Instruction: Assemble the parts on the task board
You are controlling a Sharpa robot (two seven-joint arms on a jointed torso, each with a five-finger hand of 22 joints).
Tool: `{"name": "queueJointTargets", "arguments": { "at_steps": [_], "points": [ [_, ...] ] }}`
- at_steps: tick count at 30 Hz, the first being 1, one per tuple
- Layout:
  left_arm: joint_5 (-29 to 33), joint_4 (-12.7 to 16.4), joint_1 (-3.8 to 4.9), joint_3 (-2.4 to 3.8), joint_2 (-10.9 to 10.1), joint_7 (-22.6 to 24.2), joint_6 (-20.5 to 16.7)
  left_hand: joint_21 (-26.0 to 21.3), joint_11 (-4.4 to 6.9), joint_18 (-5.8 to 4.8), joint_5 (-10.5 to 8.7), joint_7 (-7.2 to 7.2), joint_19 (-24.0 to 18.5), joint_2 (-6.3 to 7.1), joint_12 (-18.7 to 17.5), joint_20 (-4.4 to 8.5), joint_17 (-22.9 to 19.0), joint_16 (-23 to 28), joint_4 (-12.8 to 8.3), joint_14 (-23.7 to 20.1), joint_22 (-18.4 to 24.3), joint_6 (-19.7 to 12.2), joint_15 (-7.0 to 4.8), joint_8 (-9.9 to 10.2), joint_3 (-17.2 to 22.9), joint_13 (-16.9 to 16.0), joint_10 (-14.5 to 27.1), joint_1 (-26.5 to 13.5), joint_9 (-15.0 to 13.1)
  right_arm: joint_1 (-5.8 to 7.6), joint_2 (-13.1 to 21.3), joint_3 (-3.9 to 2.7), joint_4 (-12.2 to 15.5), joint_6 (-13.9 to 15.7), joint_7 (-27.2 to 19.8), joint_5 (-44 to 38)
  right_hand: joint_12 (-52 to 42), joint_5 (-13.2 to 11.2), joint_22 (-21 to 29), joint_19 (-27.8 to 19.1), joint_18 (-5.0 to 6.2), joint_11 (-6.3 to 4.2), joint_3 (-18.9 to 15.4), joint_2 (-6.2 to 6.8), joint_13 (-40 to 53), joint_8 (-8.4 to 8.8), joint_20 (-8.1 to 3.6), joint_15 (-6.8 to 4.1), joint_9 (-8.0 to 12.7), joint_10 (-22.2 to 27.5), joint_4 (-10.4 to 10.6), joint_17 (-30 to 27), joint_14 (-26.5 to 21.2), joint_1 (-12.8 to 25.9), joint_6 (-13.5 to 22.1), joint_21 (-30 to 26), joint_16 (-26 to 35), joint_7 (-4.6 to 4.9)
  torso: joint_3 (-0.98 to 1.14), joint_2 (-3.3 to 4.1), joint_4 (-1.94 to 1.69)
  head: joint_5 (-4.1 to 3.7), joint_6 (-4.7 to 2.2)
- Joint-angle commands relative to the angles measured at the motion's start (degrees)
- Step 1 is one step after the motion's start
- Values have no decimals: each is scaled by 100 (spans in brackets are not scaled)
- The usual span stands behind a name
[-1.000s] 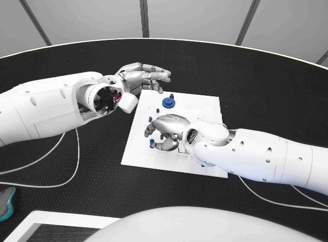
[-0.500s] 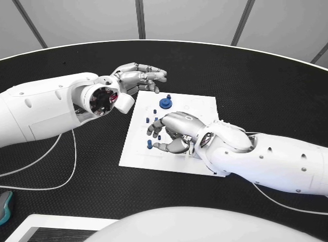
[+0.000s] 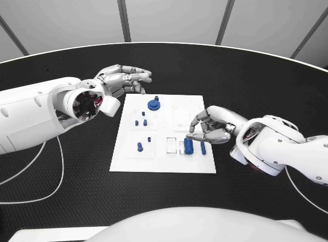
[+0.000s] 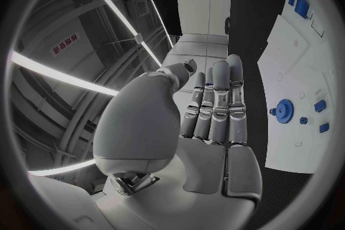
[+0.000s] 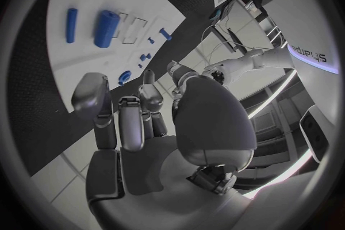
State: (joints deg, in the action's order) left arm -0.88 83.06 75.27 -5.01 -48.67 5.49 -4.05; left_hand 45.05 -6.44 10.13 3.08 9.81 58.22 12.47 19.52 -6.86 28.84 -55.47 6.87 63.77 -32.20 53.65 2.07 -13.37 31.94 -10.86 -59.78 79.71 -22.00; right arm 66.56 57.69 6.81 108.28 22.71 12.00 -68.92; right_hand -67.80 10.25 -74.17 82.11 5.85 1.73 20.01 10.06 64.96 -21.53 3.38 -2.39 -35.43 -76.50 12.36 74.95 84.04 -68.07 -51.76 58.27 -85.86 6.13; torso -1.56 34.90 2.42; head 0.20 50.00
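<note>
The white task board (image 3: pixel 164 162) lies mid-table. A blue gear-like part (image 3: pixel 154 104) stands at its far end, with several small blue pegs (image 3: pixel 140 122) below it. A thick blue cylinder (image 3: pixel 188 146) and a thin blue pin (image 3: pixel 203 147) sit near its right side. My right hand (image 3: pixel 214 126) hovers at the board's right edge, fingers loosely bent, holding nothing. My left hand (image 3: pixel 124 78) is off the far left corner, empty too. The left wrist view shows the left hand (image 4: pixel 215 109) with straight fingers beside the gear-like part (image 4: pixel 284 109). The right wrist view shows the right hand (image 5: pixel 137 121) and the cylinder (image 5: pixel 106 29).
Black table (image 3: pixel 280 85) surrounds the board on all sides. A white cable (image 3: pixel 58 171) loops on the table at the near left under my left arm. A white tray edge (image 3: pixel 40 234) shows at the near left corner.
My right hand has drawn back from over the board's middle to its right edge, uncovering the blue cylinder and pin. The camera view has shifted; the left hand holds its place.
</note>
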Motion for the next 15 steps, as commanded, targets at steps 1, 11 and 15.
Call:
{"name": "queueJointTargets", "arguments": {
  "at_steps": [1,11,15],
  "points": [
    [0,-5,0,0,9,1,5,-33,10,39,-27,34,10,-70,19,-42,8,1,-4,-34,5,-8,3,-28,-25,-6,34,0,-8,-45,514,9,95,144,286,39,-260,-43,-168,84,-71,-14,-90,5,314,-67,-1,-11,-86,-91,140,767,458,62,76,294,-21,9,15,-27,46,-94,0],
    [0,-9,-1,0,9,2,13,-33,10,39,-27,34,10,-70,19,-42,8,1,-4,-34,5,-8,3,-28,-25,-6,34,0,-8,-170,567,72,17,469,959,-147,-393,-30,-273,120,-94,-18,-260,45,507,-133,-3,-13,-170,-119,314,814,466,116,119,441,-55,-1,21,-59,66,-97,0],
    [0,-5,-1,-1,7,4,11,-33,10,39,-27,34,10,-70,19,-42,8,1,-4,-34,5,-8,3,-28,-25,-6,34,0,-8,-218,359,87,-118,519,1131,-183,-400,-41,-287,116,-94,-16,-339,61,535,-132,-3,-12,-184,-110,384,818,466,165,149,444,-60,-1,7,-46,58,-107,0]
  ]
}}
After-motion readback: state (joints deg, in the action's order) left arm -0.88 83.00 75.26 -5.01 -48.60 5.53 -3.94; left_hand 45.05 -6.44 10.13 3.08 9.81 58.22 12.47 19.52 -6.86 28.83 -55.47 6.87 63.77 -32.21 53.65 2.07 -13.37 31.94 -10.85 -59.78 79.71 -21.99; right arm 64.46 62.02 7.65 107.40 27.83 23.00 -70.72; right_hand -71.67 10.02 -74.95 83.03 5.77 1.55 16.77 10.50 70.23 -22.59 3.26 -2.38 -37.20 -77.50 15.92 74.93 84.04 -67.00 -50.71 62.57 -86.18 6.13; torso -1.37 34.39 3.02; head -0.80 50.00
